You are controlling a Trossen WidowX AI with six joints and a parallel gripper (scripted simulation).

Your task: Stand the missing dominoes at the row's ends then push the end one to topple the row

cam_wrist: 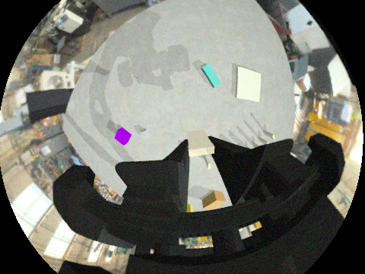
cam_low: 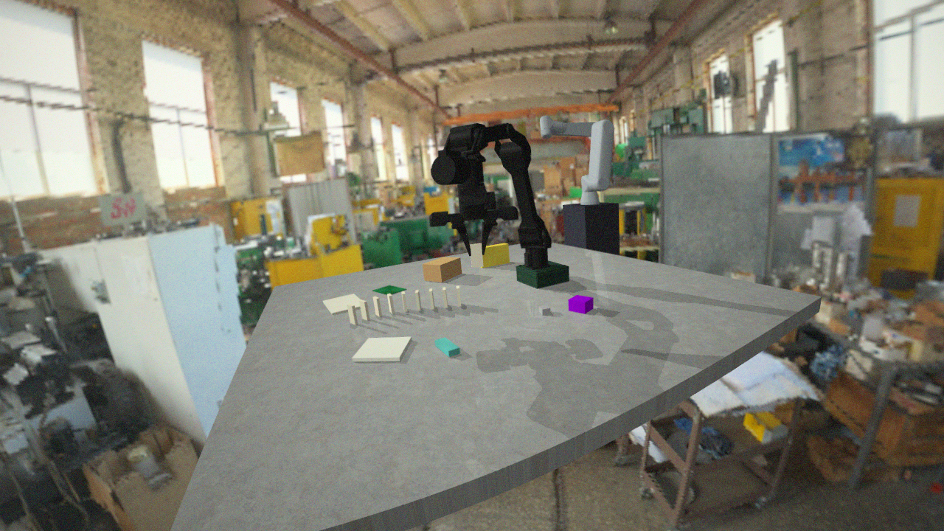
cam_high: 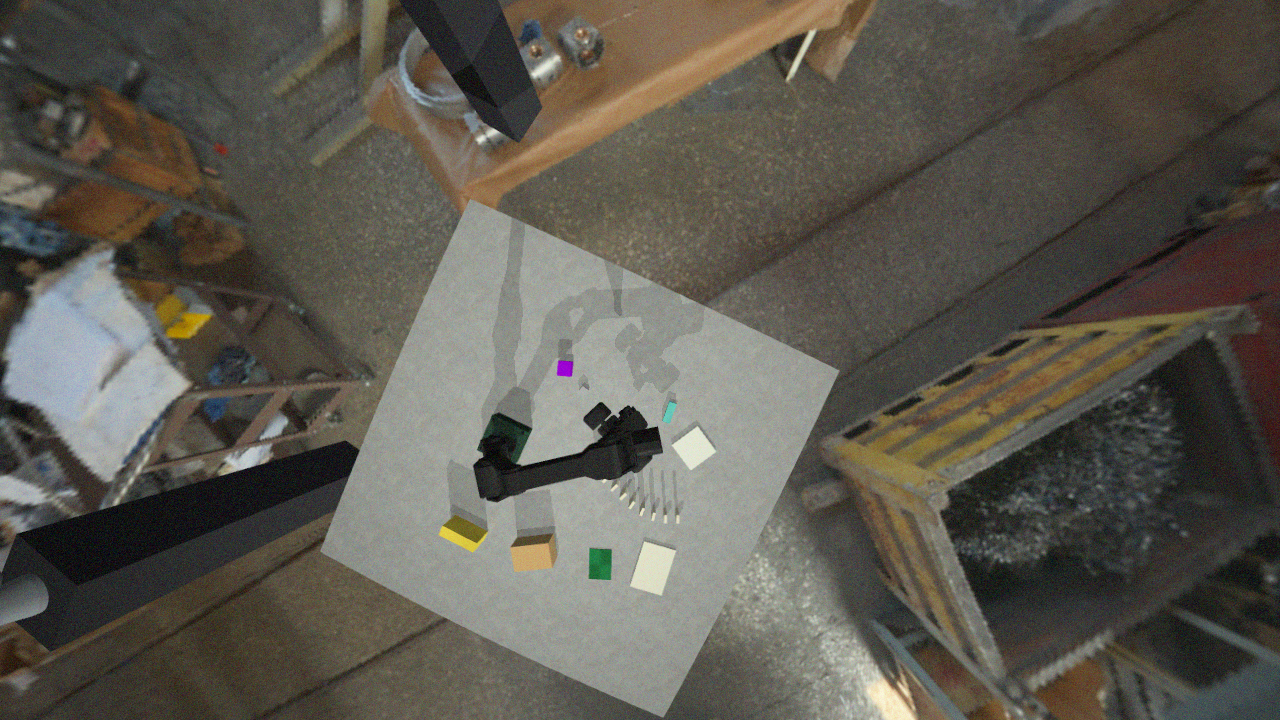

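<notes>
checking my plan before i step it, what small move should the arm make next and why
Probably bring the tool down toward the row's open end. It is shut on a cream domino, high above the table. Setting it upright one gap past the end domino, without grazing it, seems best.

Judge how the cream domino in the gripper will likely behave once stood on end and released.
The domino looks like a stiff, flat-faced slab, so it probably keeps its shape in the gripper. Tall and thin like the standing row, it likely tips at a slight nudge. It probably won't roll.
</notes>
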